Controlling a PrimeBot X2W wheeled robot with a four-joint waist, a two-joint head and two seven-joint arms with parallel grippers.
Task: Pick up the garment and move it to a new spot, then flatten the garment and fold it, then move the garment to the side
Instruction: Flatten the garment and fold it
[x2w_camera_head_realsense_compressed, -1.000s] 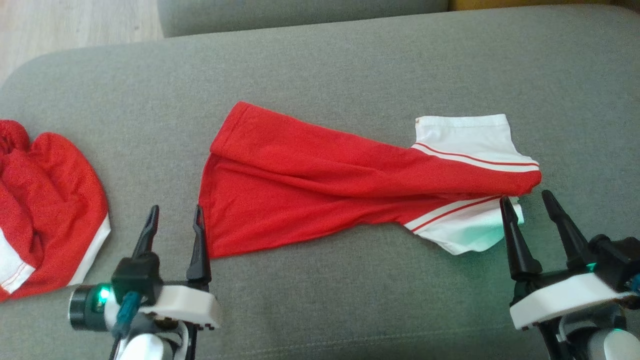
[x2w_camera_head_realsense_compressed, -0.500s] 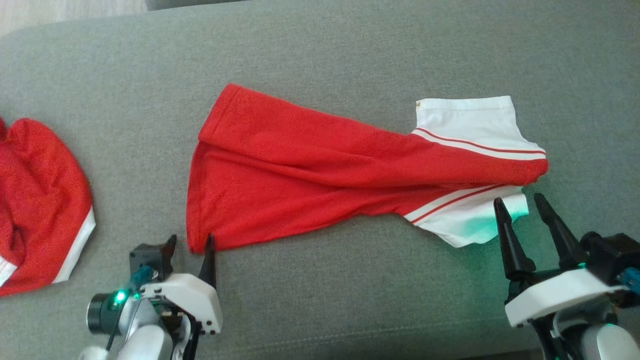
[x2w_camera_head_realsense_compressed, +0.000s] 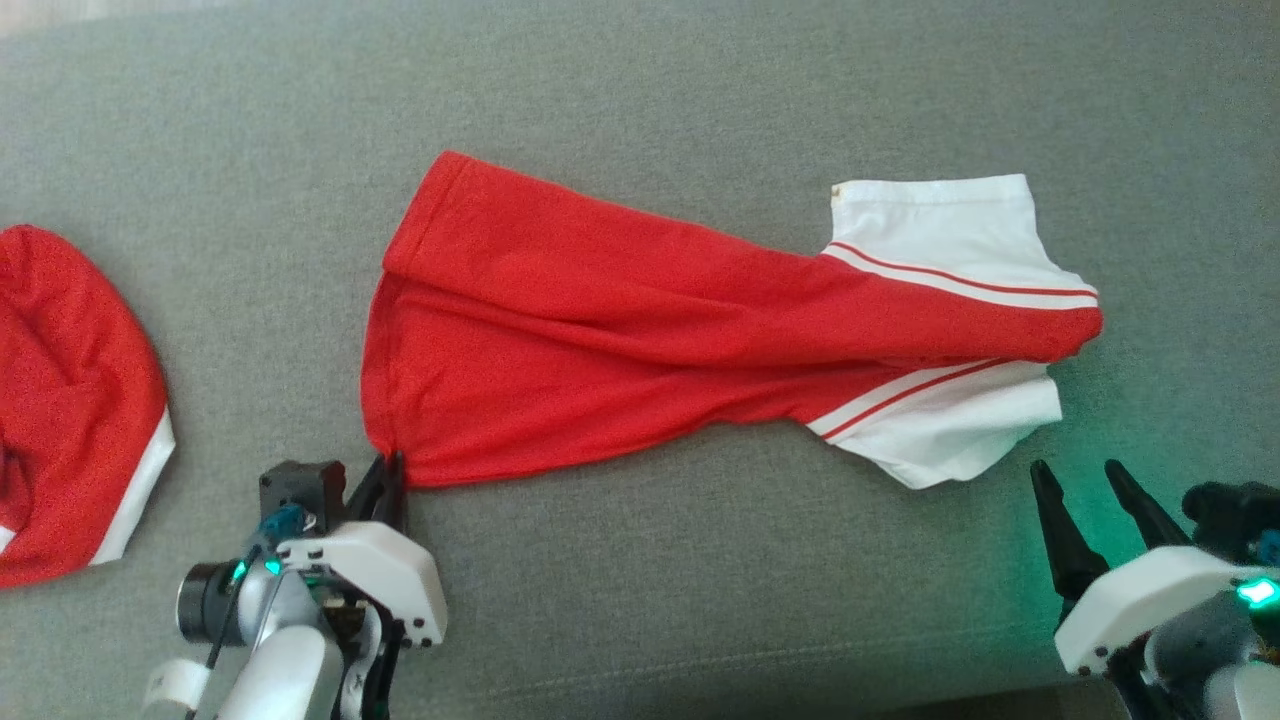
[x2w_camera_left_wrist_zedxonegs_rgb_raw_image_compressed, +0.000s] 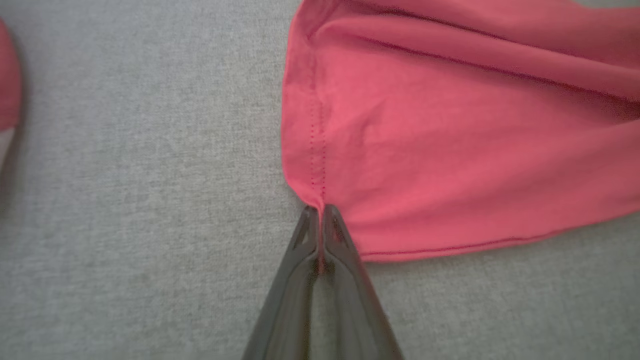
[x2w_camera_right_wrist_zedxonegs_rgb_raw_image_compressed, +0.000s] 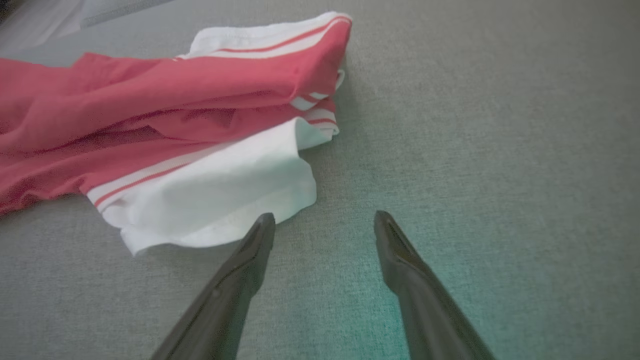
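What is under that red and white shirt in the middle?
The shirt lies on the grey cushion, which shows all round it. The shirt is doubled over itself, so red cloth lies under its upper fold. Anything else beneath is covered.

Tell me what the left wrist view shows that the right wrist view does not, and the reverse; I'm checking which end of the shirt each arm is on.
Left wrist view: the left gripper shut on the red hem corner of the garment, the hem stitching running up from its tips, and a sliver of a second red garment at the edge. Right wrist view: the right gripper open, near the white sleeve but not gripping it. Both: the garment's red cloth lying on the grey cushion.
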